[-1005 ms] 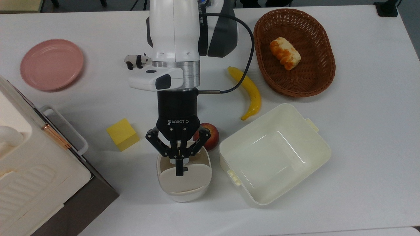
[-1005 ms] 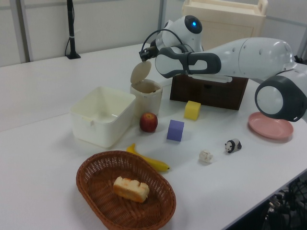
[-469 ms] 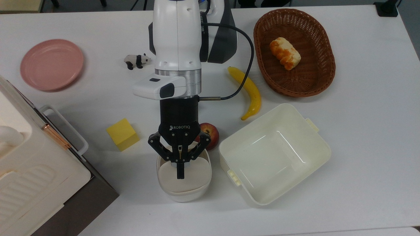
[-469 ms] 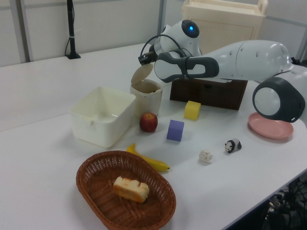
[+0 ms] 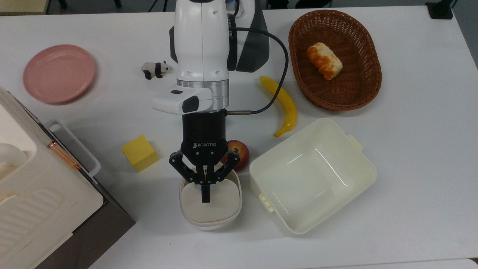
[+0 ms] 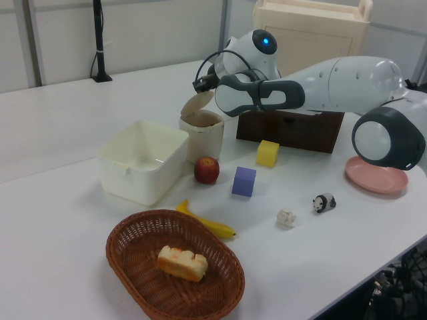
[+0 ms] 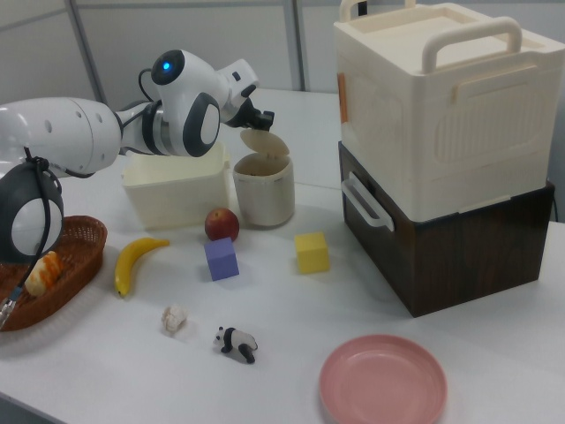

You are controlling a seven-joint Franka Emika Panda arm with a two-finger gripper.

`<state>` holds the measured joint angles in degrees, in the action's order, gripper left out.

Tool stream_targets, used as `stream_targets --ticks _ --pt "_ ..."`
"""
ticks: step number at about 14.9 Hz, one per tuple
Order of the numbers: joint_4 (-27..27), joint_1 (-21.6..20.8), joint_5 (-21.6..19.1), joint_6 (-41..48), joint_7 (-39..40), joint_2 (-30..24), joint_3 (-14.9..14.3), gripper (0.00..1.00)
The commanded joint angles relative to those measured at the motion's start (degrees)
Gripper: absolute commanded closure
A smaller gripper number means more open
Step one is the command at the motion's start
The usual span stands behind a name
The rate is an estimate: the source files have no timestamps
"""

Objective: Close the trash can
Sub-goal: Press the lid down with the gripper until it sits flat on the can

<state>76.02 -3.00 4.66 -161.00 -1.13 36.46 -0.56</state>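
Observation:
The trash can (image 5: 210, 213) stands near the table's front edge in the top view, a small cream bin with its beige lid (image 5: 211, 203) tilted part way down over the opening. My gripper (image 5: 204, 197) points down onto the lid, fingers shut together, tips resting on the lid's top face. In the left view the lid (image 6: 195, 104) slopes up from the bin (image 6: 202, 137) with the gripper (image 6: 199, 85) right above it. The right view shows the bin (image 7: 263, 191), its half-raised lid (image 7: 265, 142) and the gripper (image 7: 262, 118) against it.
A red apple (image 5: 239, 152) touches the bin's far side, and a cream tub (image 5: 313, 175) lies at the top view's right. A yellow cube (image 5: 139, 153), banana (image 5: 284, 105), wicker basket (image 5: 360, 45), pink plate (image 5: 58, 73), toy panda (image 5: 154, 69) and purple cube (image 6: 243, 181) are around. A big cream box on a brown chest (image 5: 33, 194) fills the top view's left.
The lid has swung further down over the bin, from nearly upright to partly lowered. My gripper has followed it, staying on the lid with fingers shut.

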Motion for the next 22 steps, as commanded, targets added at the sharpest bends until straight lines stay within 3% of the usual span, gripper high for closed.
stream_targets --ticks 1,8,22 --pt "6.59 -0.25 0.79 -1.33 1.3 -4.38 -0.49 0.99" --pt "14.58 -0.25 0.7 -1.33 2.98 -10.17 -0.14 0.99" --pt "19.51 -0.08 0.7 -1.16 5.08 -11.41 0.03 0.99"
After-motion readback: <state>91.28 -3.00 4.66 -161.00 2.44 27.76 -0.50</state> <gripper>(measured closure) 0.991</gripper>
